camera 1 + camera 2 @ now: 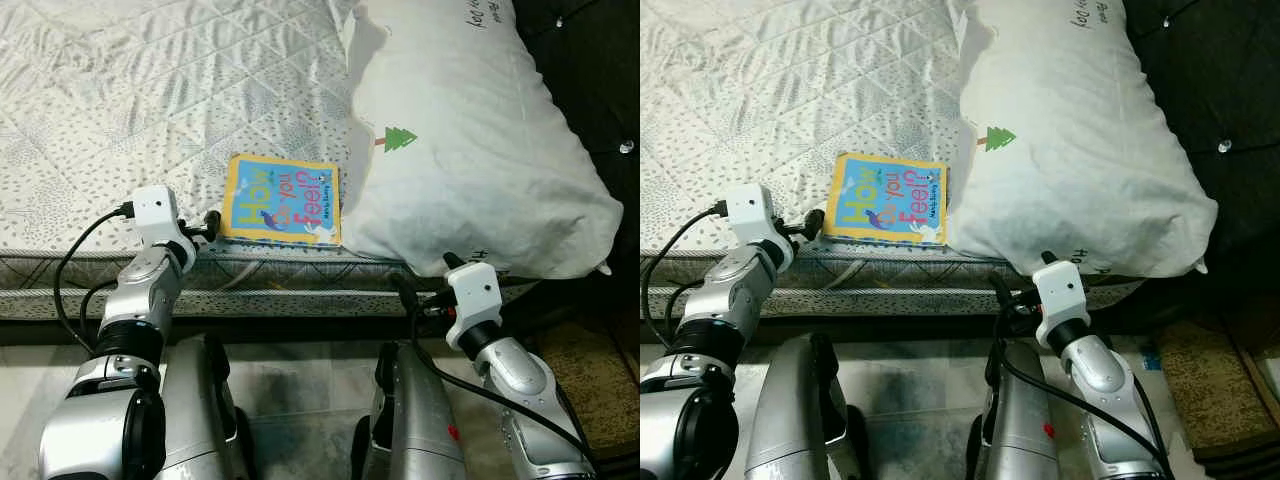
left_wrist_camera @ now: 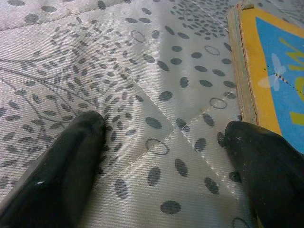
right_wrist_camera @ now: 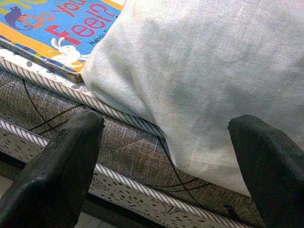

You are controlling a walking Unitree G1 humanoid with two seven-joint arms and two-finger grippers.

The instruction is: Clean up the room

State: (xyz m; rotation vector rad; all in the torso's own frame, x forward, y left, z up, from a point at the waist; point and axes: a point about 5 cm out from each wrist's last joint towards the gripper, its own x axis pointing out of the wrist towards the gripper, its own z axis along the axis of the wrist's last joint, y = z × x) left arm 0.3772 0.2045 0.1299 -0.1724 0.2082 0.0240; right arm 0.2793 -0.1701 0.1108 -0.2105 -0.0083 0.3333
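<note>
On the bed (image 1: 150,90), near its front edge, a book (image 1: 282,200) with a yellow border and blue cover lies flat on the quilted, speckled cover. Its right edge sits just beside, perhaps touching, a big white pillow (image 1: 470,140) that takes up the bed's right side and overhangs the front edge a little. A small green tree is printed on the pillow near the book. The left tool (image 2: 164,142) rests low over the quilt just left of the book, its two black fingers (image 2: 61,161) spread wide with bare quilt between them; the finger nearer the book lies right by its worn edge, and whether it touches cannot be told. The right tool (image 3: 166,142) hangs in front of the mattress side, below the pillow's overhang, fingers also spread wide and gripping nothing; through its gap show the pillow, the piped mattress edge and a corner of the book. Below the bed lies a pale tiled floor (image 1: 300,390), and a brown mat (image 1: 590,370) sits at the right. A dark tufted headboard (image 1: 600,70) stands behind the pillow.
</note>
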